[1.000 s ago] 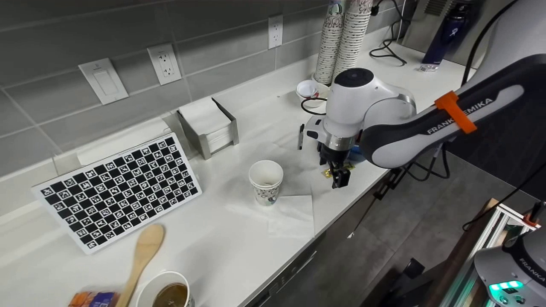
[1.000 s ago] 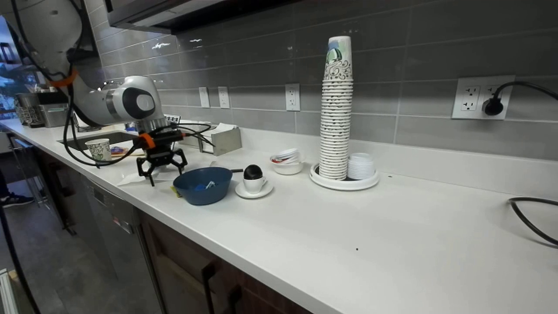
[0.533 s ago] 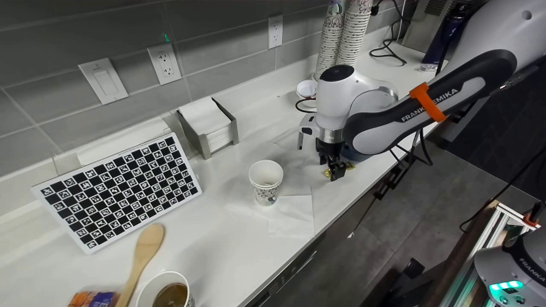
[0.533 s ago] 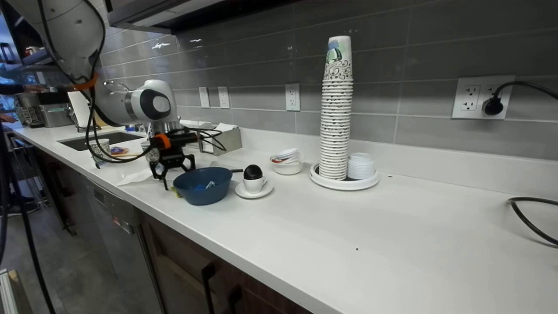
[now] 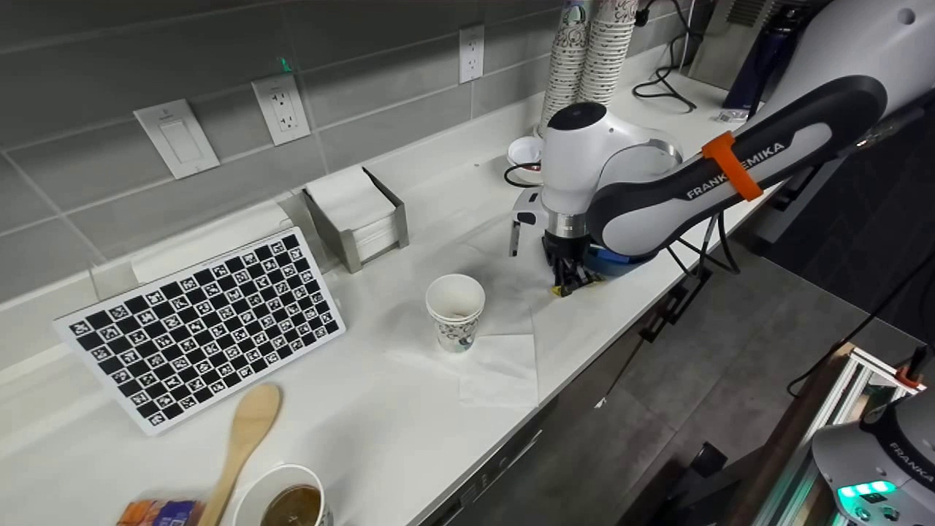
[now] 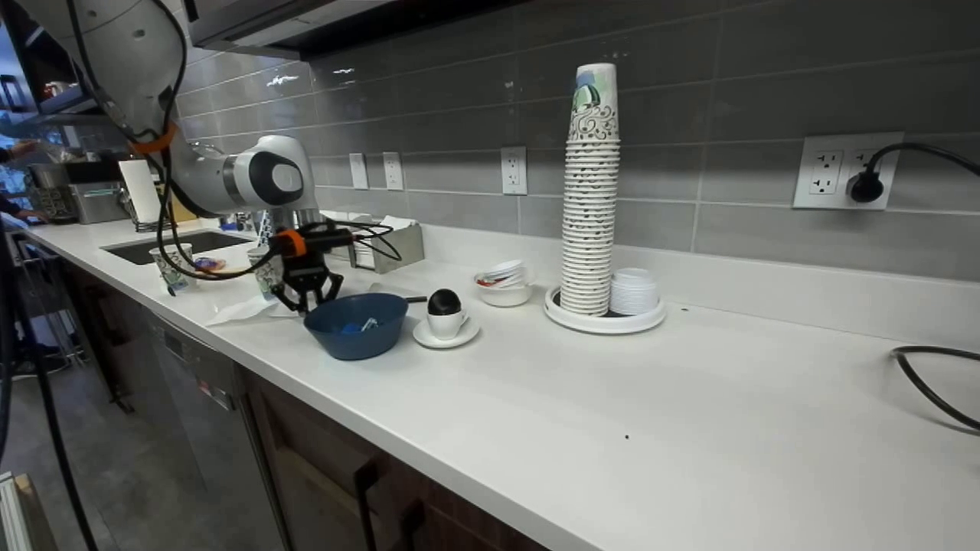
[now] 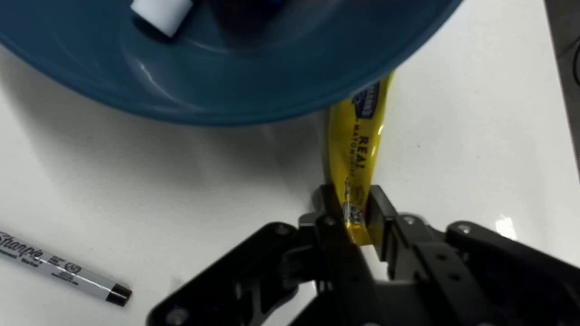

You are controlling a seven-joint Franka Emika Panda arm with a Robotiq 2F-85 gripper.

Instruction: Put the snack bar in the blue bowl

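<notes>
The snack bar (image 7: 355,145), a narrow yellow packet with dark print, lies on the white counter with its far end under the overhanging rim of the blue bowl (image 7: 253,90). My gripper (image 7: 352,199) has its black fingers on either side of the packet's near end, and the packet looks pinched between them. Only a yellow tip of the snack bar (image 5: 561,291) shows below the gripper (image 5: 573,280) in an exterior view. From the opposite angle the blue bowl (image 6: 356,329) stands right beside the gripper (image 6: 306,306), and the packet is hidden there. Small blue and white items lie inside the bowl.
A Sharpie marker (image 7: 63,267) rests near the bowl. A small white cup with a black ball (image 6: 444,314) stands on a saucer beside it. Paper cups (image 5: 456,314) and a napkin holder (image 5: 358,219) are on the counter, whose front edge runs close to the bowl.
The arm has moved towards the blue bowl and down over the snack bar. Its jaws, wide apart a second ago, have come together on the packet.
</notes>
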